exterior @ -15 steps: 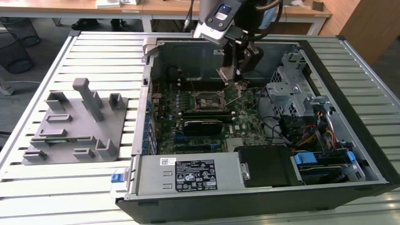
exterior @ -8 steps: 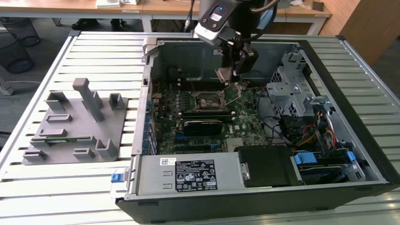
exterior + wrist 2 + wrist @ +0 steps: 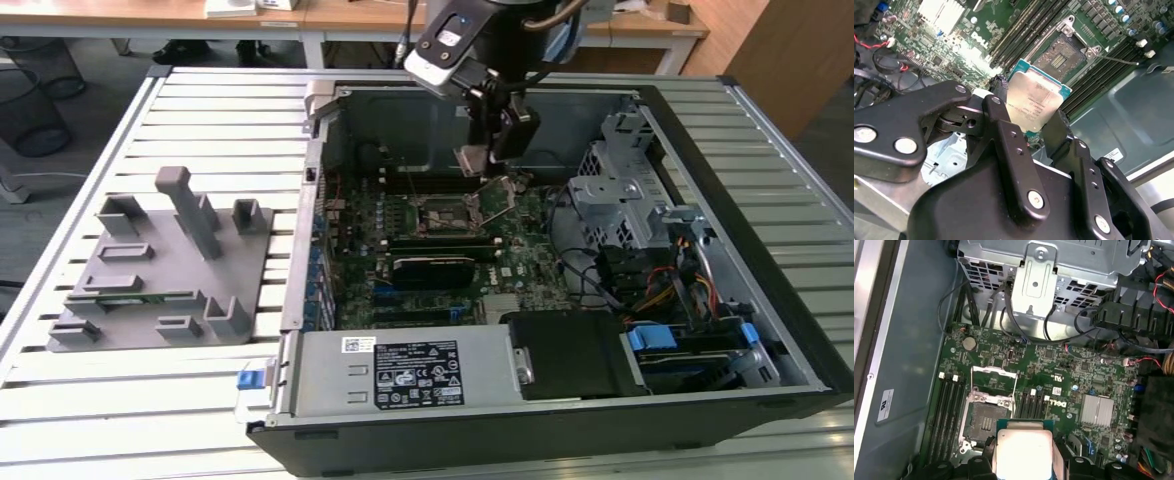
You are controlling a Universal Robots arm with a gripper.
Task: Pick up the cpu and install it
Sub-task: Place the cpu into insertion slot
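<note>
Upper centre of the exterior view, over the open computer case (image 3: 534, 450), gripper (image 3: 489, 160) is clamped on the cpu (image 3: 470, 160), pinching two opposite edges. Pickup looks done. cpu hangs clear above the motherboard (image 3: 354, 280), just short of the socket (image 3: 454, 212); socket is bare with its retention frame open, so seating isn't done yet.

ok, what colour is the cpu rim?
The cpu rim is teal-green around a silvery top; clearest in the second wrist view.
</note>
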